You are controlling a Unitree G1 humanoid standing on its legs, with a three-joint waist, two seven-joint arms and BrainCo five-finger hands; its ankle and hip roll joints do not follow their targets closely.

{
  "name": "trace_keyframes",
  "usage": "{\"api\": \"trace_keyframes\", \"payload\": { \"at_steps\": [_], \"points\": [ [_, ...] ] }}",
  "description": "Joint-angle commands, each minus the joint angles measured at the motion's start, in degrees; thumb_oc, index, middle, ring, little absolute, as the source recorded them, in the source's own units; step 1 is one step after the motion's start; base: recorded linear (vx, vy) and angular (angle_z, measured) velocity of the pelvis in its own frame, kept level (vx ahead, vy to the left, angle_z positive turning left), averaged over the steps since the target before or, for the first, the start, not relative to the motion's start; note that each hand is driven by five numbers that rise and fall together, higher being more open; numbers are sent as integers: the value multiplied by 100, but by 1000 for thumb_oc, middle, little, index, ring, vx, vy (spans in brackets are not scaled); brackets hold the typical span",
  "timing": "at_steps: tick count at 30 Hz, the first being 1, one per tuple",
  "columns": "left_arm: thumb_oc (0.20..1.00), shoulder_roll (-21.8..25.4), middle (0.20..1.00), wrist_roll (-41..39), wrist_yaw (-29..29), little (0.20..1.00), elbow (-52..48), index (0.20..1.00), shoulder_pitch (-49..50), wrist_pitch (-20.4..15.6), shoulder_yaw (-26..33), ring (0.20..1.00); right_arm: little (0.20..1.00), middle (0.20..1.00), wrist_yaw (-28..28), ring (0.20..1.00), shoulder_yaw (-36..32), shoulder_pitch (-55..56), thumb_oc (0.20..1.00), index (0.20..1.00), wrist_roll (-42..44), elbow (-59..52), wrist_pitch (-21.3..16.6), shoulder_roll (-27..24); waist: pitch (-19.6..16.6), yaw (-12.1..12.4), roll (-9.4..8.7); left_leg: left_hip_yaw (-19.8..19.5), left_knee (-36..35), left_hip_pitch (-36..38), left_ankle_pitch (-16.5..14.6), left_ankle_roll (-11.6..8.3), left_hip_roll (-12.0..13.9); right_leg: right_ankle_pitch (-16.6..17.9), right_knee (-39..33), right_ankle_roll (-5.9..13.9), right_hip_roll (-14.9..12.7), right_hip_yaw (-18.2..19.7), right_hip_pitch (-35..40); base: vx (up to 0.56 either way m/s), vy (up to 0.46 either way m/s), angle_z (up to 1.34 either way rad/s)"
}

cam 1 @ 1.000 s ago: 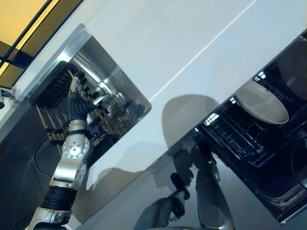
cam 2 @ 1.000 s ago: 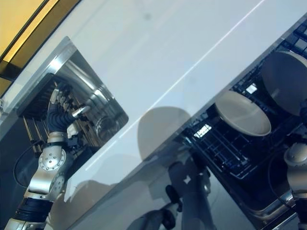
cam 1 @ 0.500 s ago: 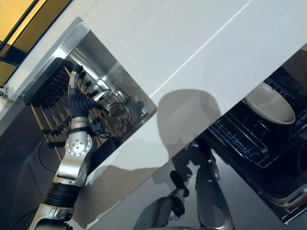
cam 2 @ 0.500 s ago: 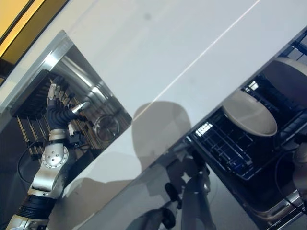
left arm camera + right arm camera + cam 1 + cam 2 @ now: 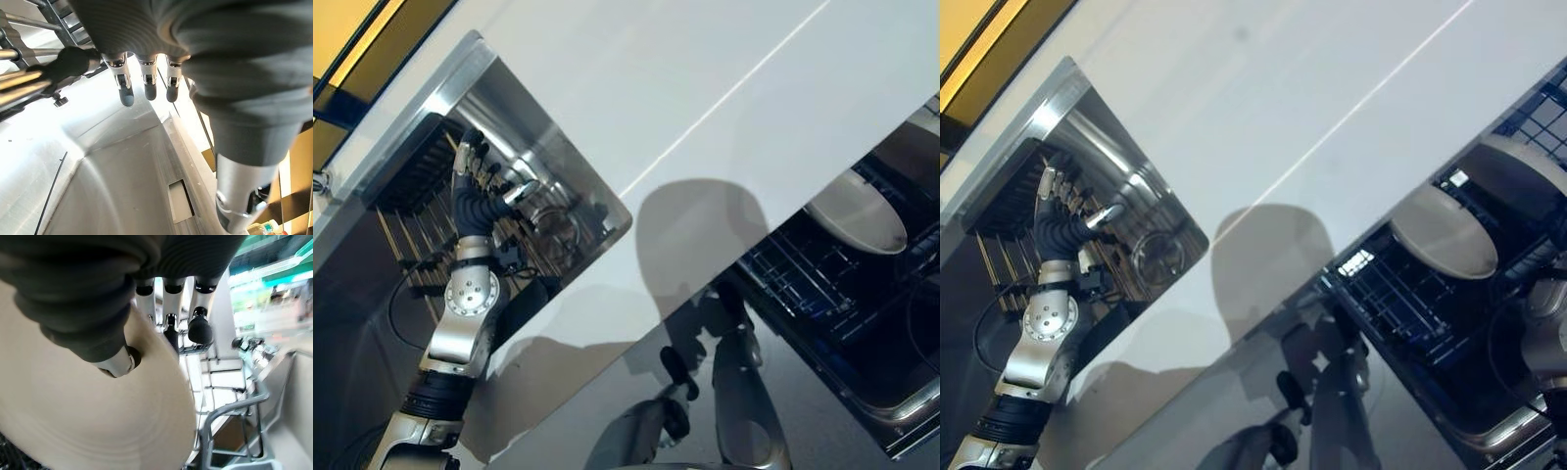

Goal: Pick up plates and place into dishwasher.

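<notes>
Plate (image 5: 88,431) pinched in right robot hand (image 5: 115,363), thumb pressed on the flat face, fingers (image 5: 171,335) curled past the rim. Hanging low over the dark rack (image 5: 803,284) of the open dishwasher (image 5: 901,421), tipped, not yet set between the wires. Could slip, with such a small hold on a smooth face. Could bang the wires if let go too soon or too high, and maybe chip. Could lie flat on the rack rather than stand up, if not turned on edge first. Left robot hand (image 5: 470,196) down in the sink (image 5: 558,147) beside the white worktop (image 5: 685,78), fingers straight and apart, holding nothing. Might bump the sink wall if moved fast.
</notes>
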Motion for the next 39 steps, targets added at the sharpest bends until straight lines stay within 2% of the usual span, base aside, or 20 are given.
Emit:
{"api": "trace_keyframes", "payload": {
  "at_steps": [1,4,8,17,18,19,20,21,22,30,39],
  "points": [
    [1000,-244,1000,39,78,1000,147,1000,259,-182,-85,1000,200,200,291,200,370,188,200,200,179,363,207,299,287,-23,-57,-381,892,-828,-250,-28,-38,-780,23,-65,13,-547,207,0,0,0],
    [1000,-258,1000,61,93,1000,153,1000,195,-178,-149,1000,200,200,486,200,657,90,200,200,218,586,289,449,309,6,-34,-403,889,-837,-235,-21,-36,-789,49,-71,-16,-581,203,-5,-4,1],
    [1000,-221,1000,49,78,1000,137,1000,82,-106,-180,1000,200,200,417,200,871,31,200,200,369,831,357,569,324,37,-43,-433,886,-826,-228,-11,-34,-790,67,-73,-33,-623,224,-15,-19,6],
    [1000,-177,1000,-45,19,1000,169,1000,-5,-49,-247,1000,200,200,254,200,896,106,200,200,614,1040,398,712,245,60,-70,-448,957,-760,-279,-3,-26,-793,96,-45,-45,-601,313,0,-4,4],
    [1000,-188,1000,-31,17,1000,167,1000,8,-54,-253,1000,275,275,256,275,881,133,275,275,606,1037,397,731,228,62,-76,-448,954,-739,-285,0,-27,-794,88,-41,-43,-595,339,0,0,0],
    [1000,-196,1000,-22,12,1000,168,1000,22,-61,-252,1000,583,583,247,583,872,158,583,583,605,1037,401,750,214,66,-79,-448,949,-718,-289,3,-26,-794,83,-37,-44,-592,362,0,0,0],
    [1000,-206,1000,-16,7,1000,172,1000,36,-74,-249,1000,1000,1000,229,1000,866,177,1000,1000,604,1045,402,774,199,70,-84,-448,943,-694,-295,7,-24,-796,78,-34,-44,-591,385,0,0,0],
    [1000,-215,1000,-10,5,1000,167,1000,52,-72,-249,1000,1000,1000,218,1000,858,201,1000,1000,606,1045,409,792,182,73,-87,-451,928,-667,-298,12,-26,-798,72,-31,-40,-589,408,-59,-19,1],
    [1000,-220,1000,-9,-6,1000,178,1000,66,-78,-239,1000,1000,1000,185,1000,848,223,1000,1000,643,1064,397,813,168,74,-112,-388,930,-698,-202,34,-5,-660,55,-52,-25,-579,379,-59,-19,2],
    [1000,-276,1000,-49,-92,1000,229,1000,232,-86,-207,1000,1000,1000,191,1000,643,506,1000,1000,651,1040,372,922,-72,80,-216,-415,830,-420,-226,53,-8,-640,-98,-36,-17,-565,714,-7,-2,0],
    [1000,-324,1000,-69,-361,1000,320,1000,581,-94,-23,1000,1000,1000,71,1000,331,1158,1000,1000,694,1120,189,1295,-541,100,-474,-479,665,77,-312,94,-20,-595,-422,24,-3,-543,1342,32,8,3]
  ]
}}
